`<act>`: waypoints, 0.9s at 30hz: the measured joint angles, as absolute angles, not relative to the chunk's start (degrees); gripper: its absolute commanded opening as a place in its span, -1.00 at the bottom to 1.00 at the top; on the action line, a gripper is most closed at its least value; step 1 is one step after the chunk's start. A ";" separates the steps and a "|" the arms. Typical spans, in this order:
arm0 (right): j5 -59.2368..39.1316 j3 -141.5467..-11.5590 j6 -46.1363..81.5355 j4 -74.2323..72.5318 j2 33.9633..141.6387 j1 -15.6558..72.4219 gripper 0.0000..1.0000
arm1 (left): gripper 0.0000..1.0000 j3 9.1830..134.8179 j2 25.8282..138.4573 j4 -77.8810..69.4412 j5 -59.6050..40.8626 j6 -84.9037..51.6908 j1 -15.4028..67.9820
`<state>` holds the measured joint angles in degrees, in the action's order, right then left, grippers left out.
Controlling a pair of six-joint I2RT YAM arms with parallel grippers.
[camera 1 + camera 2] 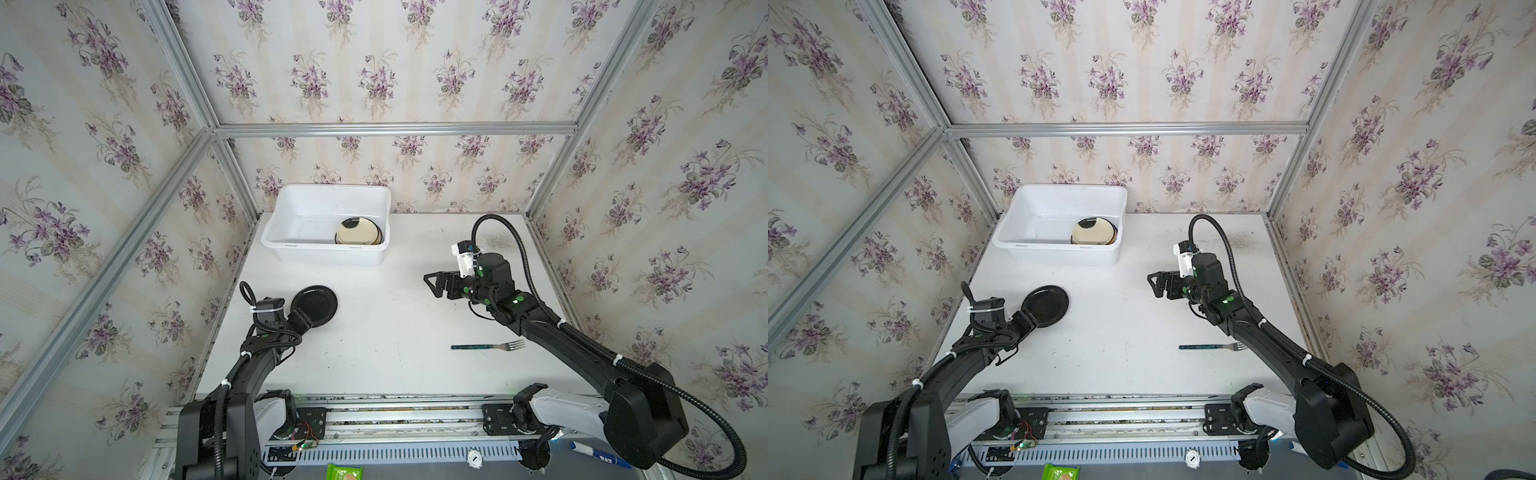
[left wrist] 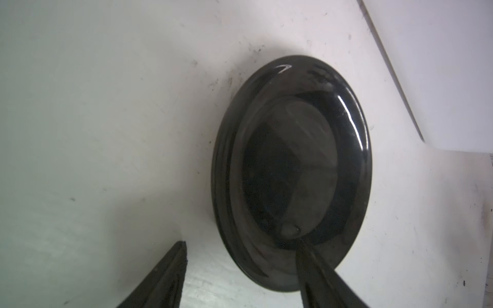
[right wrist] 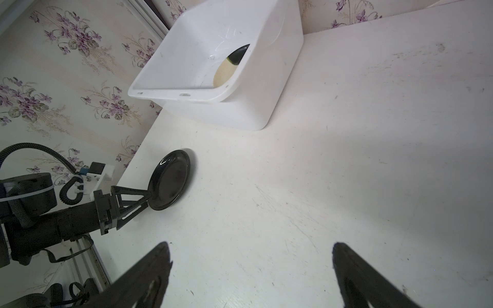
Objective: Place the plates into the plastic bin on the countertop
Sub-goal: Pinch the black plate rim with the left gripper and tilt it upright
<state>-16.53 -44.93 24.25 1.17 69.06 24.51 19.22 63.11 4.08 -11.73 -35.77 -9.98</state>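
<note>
Nearest you, on the rail housing, lie a green packet and a blue-and-white marker. The marker carries lettering, but it is too blurred to read, and no other writing shows. On the countertop the dark-handled fork lies beside the right arm; it is no part of your job, so leave it.

Your left gripper sits at the near rim of the black plate, which lies on the left of the countertop. Its jaws stand apart, one finger over the plate's well and the other outside the rim, a stance suited to pinching the thin edge. No clamp shows yet.

Your right gripper hangs over bare table, jaws wide apart and empty, probably parked clear of the left arm's path. Farthest, against the back wall, the plastic bin holds a stack in its right corner, with a cream plate on top.
</note>
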 measured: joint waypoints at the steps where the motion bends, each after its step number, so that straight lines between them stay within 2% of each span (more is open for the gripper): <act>1: -16.53 -44.93 24.27 1.19 69.21 24.51 0.93 | 0.13 19.00 63.66 2.79 -12.16 -36.05 -10.26; 3: -16.51 -44.93 24.69 1.21 69.65 24.51 0.93 | -0.13 18.52 65.06 0.21 -13.26 -36.40 -10.48; 8: -16.49 -45.32 25.76 1.41 70.83 24.51 0.93 | -0.57 18.02 69.14 -4.62 -16.10 -36.49 -11.64; 10: -16.64 -45.36 26.13 1.21 71.31 24.49 0.93 | -0.90 18.04 71.55 -7.11 -17.63 -36.47 -12.19; 11: -16.75 -45.36 26.15 1.19 71.64 24.49 0.93 | -0.98 18.11 72.51 -8.10 -18.00 -37.10 -12.45; 15: -17.78 -45.67 27.07 0.97 73.23 24.47 0.93 | -1.00 18.00 74.00 -11.16 -22.26 -37.32 -12.88; 27: -24.29 -47.94 32.69 -4.71 80.34 24.51 0.91 | -1.00 16.16 71.46 -11.44 -25.80 -36.88 -13.02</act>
